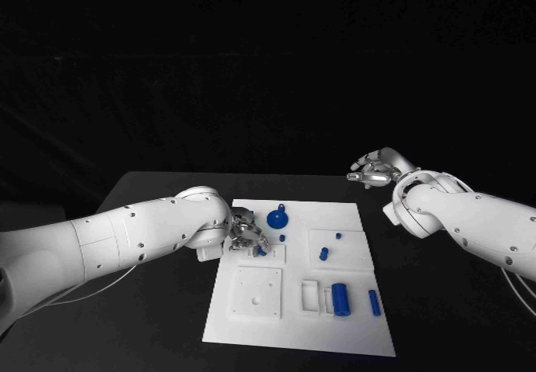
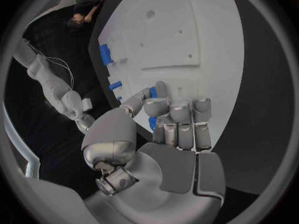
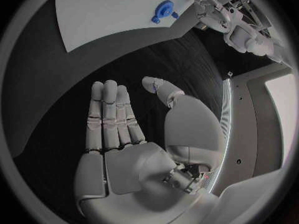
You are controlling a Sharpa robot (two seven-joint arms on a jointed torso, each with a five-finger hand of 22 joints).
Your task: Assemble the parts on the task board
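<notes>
blue cylinder (image 1: 341, 298) lies beside the task board (image 1: 301, 333) slot | left hand (image 1: 248, 236) pinches a small blue part (image 2: 152, 122) | right hand (image 1: 374, 170) off the board, fingers apart, empty

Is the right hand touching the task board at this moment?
Apart. The head view shows the right hand raised beyond the task board's far right corner; its wrist view shows open fingers over bare black table.

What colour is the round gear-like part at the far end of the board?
Blue. The round part shows best in the head view, on the white task board.
</notes>
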